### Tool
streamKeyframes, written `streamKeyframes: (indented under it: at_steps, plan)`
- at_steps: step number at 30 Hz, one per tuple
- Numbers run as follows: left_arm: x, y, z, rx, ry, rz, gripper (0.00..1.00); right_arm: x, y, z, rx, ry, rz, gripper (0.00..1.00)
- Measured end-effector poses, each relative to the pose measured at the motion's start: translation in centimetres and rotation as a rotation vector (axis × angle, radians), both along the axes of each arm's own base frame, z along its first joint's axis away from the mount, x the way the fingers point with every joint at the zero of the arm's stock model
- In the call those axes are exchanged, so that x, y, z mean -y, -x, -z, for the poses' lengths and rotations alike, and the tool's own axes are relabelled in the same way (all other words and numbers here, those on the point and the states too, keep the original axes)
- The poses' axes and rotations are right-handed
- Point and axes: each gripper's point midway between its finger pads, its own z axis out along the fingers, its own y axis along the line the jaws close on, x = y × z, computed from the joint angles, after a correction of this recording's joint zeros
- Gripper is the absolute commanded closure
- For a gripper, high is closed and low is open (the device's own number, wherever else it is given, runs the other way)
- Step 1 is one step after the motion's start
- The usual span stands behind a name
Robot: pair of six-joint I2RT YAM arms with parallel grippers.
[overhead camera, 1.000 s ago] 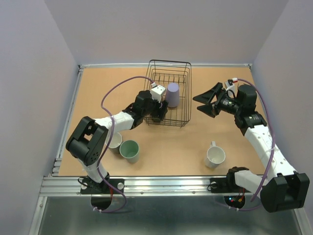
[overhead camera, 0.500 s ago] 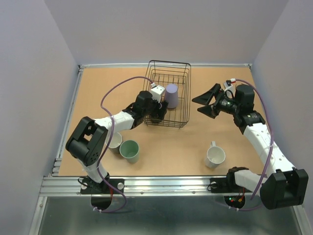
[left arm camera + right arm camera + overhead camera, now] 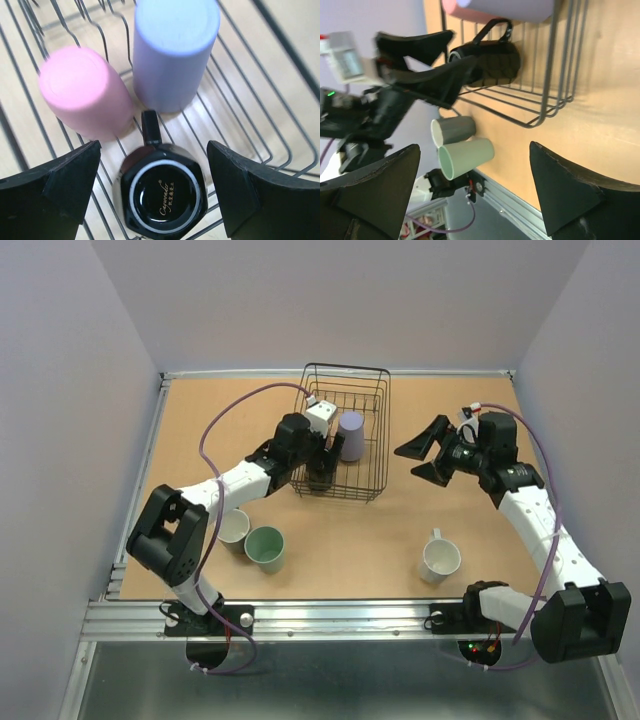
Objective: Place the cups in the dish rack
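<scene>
Left claw [image 3: 155, 185] hung released over an upturned dark mug [image 3: 162, 197] in the wire rack [image 3: 345, 375], beside a pink cup [image 3: 82, 92] and a lavender cup [image 3: 172, 50]; right claw [image 3: 422, 458] gaped, released, above the bench [image 3: 330, 540].

Pink cup [image 3: 82, 92], lavender cup [image 3: 172, 50] and dark mug [image 3: 162, 192] fill the dish rack [image 3: 350, 390] at its near end; far end open.

Cursive script mark on black mug [image 3: 162, 196] base, spelling unclear
</scene>
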Motion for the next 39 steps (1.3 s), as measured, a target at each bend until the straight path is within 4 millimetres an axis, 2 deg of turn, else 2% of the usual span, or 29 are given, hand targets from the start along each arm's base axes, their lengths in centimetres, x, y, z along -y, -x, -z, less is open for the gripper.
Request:
streamKeyframes:
  at_steps: [4,9,11,14,16,18,24,28,31,36,39]
  plan:
    - [0.4,-0.9,-3.9,0.059,0.038,-0.012,0.01,1.4,-0.4,-0.3,-0.028,0.116,0.045,0.05]
    - [0.4,-1.2,-8.1,0.120,0.094,-0.036,0.01,4.0,-0.2,-2.4,-0.042,0.306,0.097,0.05]
    - [0.2,-1.4,-9.8,0.140,0.114,-0.057,0.01,5.1,0.5,-2.9,-0.066,0.376,0.111,0.05]
    - [-0.1,-1.8,-11.8,0.168,0.135,-0.091,0.01,6.3,2.2,-2.6,-0.132,0.460,0.126,0.03]
    - [-0.2,-2.1,-13.0,0.186,0.147,-0.113,0.01,7.4,4.3,-1.3,-0.222,0.523,0.128,0.04]
    - [-0.2,-2.4,-14.1,0.201,0.158,-0.126,0.02,7.6,5.5,-0.6,-0.271,0.548,0.119,0.08]
    - [-0.2,-3.0,-17.7,0.247,0.207,-0.151,0.01,6.7,10.4,2.4,-0.399,0.567,0.047,0.14]
    - [0.0,-3.2,-18.5,0.251,0.229,-0.156,0.01,4.7,13.4,4.6,-0.473,0.587,-0.052,0.16]
    - [0.2,-3.4,-17.9,0.234,0.229,-0.159,0.01,3.7,15.4,6.3,-0.532,0.614,-0.118,0.16]
    - [0.4,-3.4,-16.7,0.199,0.218,-0.161,0.01,4.0,17.2,8.5,-0.604,0.635,-0.130,0.17]
    - [0.4,-3.4,-16.7,0.195,0.224,-0.162,0.01,4.5,18.2,10.3,-0.650,0.653,-0.135,0.17]
